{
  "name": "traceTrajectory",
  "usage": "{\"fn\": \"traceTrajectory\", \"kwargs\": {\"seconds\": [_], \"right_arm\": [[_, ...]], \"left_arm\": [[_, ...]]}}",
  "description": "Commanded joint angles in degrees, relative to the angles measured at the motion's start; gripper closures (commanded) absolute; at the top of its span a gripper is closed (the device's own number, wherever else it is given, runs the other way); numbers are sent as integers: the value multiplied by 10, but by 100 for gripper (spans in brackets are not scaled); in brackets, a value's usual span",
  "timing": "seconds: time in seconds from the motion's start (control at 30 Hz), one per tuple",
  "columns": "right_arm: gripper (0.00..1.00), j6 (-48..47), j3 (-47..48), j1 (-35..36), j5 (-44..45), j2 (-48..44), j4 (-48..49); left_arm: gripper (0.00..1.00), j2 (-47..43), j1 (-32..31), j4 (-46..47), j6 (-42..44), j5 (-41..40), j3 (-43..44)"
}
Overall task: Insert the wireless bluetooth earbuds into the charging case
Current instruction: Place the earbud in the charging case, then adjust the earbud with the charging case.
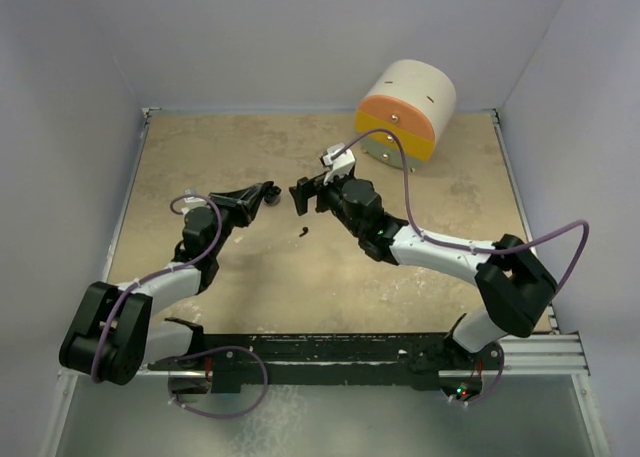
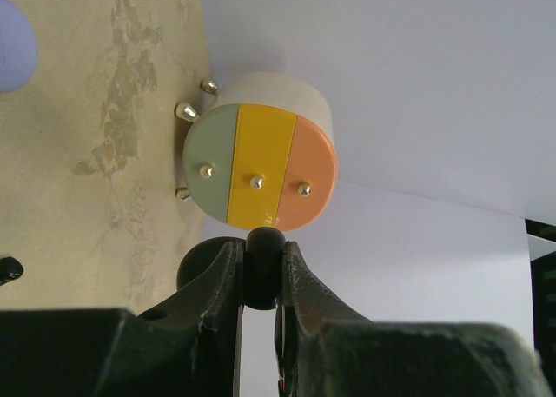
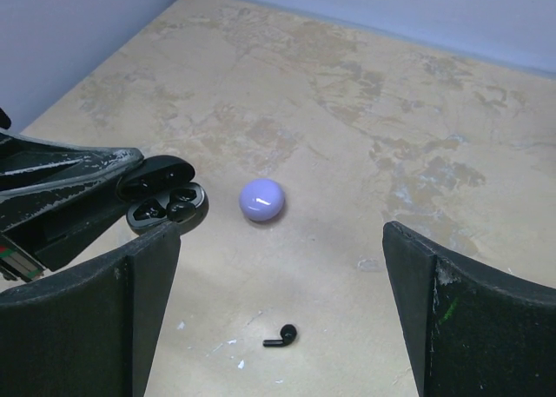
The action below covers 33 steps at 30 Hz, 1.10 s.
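Note:
A black charging case [image 3: 165, 202] with its lid up hangs well above the table, and my left gripper [image 2: 261, 246] is shut on it. Dark glossy shapes fill its wells; I cannot tell if they are earbuds. One black stemmed earbud [image 3: 281, 336] lies loose on the table, also visible from above as the earbud [image 1: 303, 231] between the two arms. My right gripper [image 3: 278, 236] hovers above it, open wide, with nothing between its fingers. In the top view the left gripper [image 1: 266, 192] and right gripper [image 1: 298, 197] nearly face each other at mid-table.
A closed lavender puck [image 3: 262, 199] sits on the table just right of the case. A cream cylinder with a green, yellow and orange striped face [image 2: 258, 162] lies at the back right, seen from above as the cylinder [image 1: 405, 107]. Walls enclose the table.

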Motion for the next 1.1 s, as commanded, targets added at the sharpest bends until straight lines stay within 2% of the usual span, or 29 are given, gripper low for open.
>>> {"fn": "traceTrajectory", "kwargs": {"seconds": [0.0, 0.3, 1.07], "right_arm": [[0, 13, -5, -1, 0, -29, -16], [0, 29, 42, 0, 20, 19, -78], [0, 17, 80, -1, -10, 67, -43]], "left_arm": [[100, -18, 1, 26, -1, -4, 2], [100, -15, 1, 38, -6, -2, -1], [100, -15, 1, 48, -7, 0, -21]]}}
